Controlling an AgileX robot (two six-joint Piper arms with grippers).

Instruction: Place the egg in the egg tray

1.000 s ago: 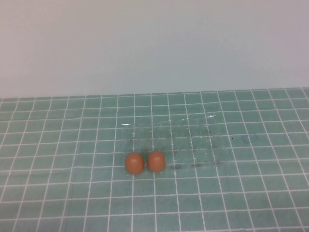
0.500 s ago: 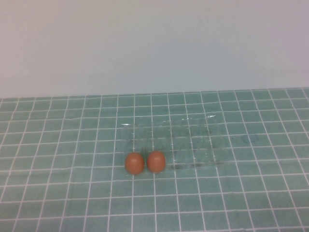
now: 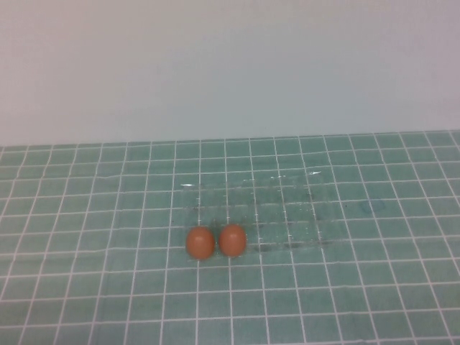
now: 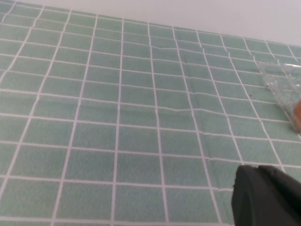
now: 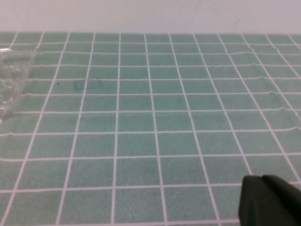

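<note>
Two alike orange-brown eggs (image 3: 200,242) (image 3: 232,240) sit side by side at the front left corner of the clear egg tray (image 3: 287,208) in the high view. I cannot tell whether they rest in its cups or just against its front edge. Neither arm shows in the high view. My left gripper (image 4: 263,188) hangs low over bare mat well left of the tray (image 4: 284,87), fingers together and empty; a sliver of egg (image 4: 297,115) shows at that view's edge. My right gripper (image 5: 268,197) hovers over the mat right of the tray (image 5: 11,80), shut and empty.
A green mat with a white grid (image 3: 108,287) covers the table. A plain pale wall (image 3: 230,72) rises behind it.
</note>
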